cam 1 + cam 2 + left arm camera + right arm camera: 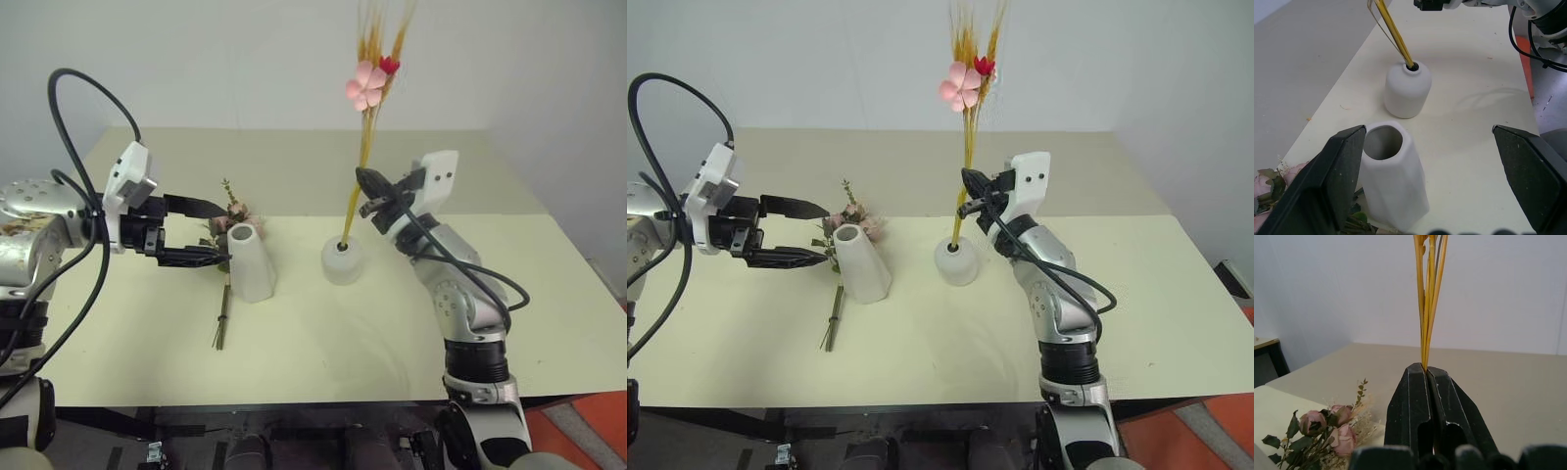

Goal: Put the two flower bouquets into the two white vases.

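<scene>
**Yellow stems seated in the short vase: how you should have finished the insertion**

Yellow wheat-like stems [361, 171] stood nearly upright, their lower ends already inside the small hole of the short rounded vase [341, 261], with the pink and red blossoms high above. Your right gripper [373, 194] was clamped on those stems partway up, jaws pressed together around them. Judged from this, the step in hand was settling the slim bunch fully before release: you needed to lower along the stems' own line, since any sideways drag would probably have tipped the light vase. The table [549, 294] to its left was not bare. Your left gripper [196, 231] waited with its jaws wide apart, just beside the mouth of the tall tapered vase [249, 262], holding nothing. The rose bouquet [227, 230] lay flat on the table behind and beside that vase, its stems trailing towards you, not yet picked up.
</scene>
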Robot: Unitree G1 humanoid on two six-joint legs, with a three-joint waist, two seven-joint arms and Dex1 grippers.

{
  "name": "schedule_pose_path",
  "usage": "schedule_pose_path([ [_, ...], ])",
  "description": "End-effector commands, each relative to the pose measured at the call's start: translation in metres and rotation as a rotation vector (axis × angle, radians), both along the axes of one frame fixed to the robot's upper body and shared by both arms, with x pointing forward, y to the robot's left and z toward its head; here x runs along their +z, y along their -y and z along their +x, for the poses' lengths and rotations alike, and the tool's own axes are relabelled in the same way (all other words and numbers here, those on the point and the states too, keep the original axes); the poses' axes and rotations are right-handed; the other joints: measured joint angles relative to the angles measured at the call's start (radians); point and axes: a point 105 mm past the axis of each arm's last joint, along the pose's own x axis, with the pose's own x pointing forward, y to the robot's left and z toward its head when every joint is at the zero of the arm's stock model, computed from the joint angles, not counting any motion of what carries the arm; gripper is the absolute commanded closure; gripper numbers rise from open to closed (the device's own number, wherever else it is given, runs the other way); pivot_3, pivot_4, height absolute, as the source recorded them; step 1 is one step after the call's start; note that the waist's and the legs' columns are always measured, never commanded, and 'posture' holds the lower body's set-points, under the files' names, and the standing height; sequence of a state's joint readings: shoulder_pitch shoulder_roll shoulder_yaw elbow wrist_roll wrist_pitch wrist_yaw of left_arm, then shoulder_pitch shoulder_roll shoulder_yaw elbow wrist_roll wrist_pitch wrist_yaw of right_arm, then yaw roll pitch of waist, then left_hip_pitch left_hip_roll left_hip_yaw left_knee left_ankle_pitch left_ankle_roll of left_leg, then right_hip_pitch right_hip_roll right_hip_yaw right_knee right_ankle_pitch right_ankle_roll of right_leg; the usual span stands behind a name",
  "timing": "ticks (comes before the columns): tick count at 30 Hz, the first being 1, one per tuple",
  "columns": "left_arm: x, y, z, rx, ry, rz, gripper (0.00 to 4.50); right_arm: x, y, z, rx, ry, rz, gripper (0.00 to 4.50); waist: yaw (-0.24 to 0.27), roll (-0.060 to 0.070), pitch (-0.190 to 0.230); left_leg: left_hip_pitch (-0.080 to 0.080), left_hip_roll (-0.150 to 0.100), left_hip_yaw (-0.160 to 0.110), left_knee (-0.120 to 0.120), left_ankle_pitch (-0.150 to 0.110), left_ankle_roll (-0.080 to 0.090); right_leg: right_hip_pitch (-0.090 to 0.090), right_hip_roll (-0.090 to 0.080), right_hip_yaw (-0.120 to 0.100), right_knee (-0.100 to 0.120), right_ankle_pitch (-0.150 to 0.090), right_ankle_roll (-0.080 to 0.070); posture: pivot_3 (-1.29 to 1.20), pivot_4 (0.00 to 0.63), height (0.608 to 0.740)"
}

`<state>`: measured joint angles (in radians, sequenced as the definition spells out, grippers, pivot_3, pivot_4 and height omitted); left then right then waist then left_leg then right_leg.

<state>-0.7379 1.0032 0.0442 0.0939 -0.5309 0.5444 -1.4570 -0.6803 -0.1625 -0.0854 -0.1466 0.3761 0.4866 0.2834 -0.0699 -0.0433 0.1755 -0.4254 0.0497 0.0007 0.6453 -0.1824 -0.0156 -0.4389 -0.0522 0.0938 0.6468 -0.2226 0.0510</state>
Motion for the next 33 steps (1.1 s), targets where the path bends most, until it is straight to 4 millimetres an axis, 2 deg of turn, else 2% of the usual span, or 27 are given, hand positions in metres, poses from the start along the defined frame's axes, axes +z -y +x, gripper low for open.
schedule_pose_path([
  [1, 0.013, -0.002, -0.004, 0.001, 0.05, -0.003, 0.0, 0.027, 0.008, -0.003, -0.016, 0.1, 0.021, 4.47, 0.0, 0.0, 0.0, 0.0, 0.0, 0.0, 0.0, 0.0, 0.0, 0.0, 0.0, 0.0, 0.0, 0.0, 0.0, 0.0, 0.15, 0.74],
  [5, 0.013, -0.002, -0.004, 0.002, 0.048, -0.002, 0.0, 0.031, 0.009, -0.002, -0.017, 0.112, 0.021, 4.47, -0.001, 0.0, 0.0, 0.0, 0.0, 0.0, 0.0, 0.0, 0.0, 0.0, 0.0, 0.0, 0.0, 0.0, 0.0, 0.0, 0.15, 0.74],
  [25, 0.013, -0.005, -0.005, 0.016, 0.043, 0.002, 0.0, 0.008, 0.0, -0.006, 0.0, 0.093, -0.026, 4.47, -0.001, 0.0, 0.0, 0.0, 0.0, 0.0, 0.0, 0.0, 0.0, 0.0, 0.0, 0.0, 0.0, 0.0, 0.0, 0.0, 0.15, 0.74],
  [33, 0.014, -0.005, -0.005, 0.02, 0.041, 0.001, 0.0, 0.008, -0.002, -0.011, 0.001, 0.117, -0.041, 4.47, 0.0, 0.0, 0.0, 0.0, 0.0, 0.0, 0.0, 0.0, 0.0, 0.0, 0.0, 0.0, 0.0, 0.0, 0.001, 0.0, 0.15, 0.74],
])
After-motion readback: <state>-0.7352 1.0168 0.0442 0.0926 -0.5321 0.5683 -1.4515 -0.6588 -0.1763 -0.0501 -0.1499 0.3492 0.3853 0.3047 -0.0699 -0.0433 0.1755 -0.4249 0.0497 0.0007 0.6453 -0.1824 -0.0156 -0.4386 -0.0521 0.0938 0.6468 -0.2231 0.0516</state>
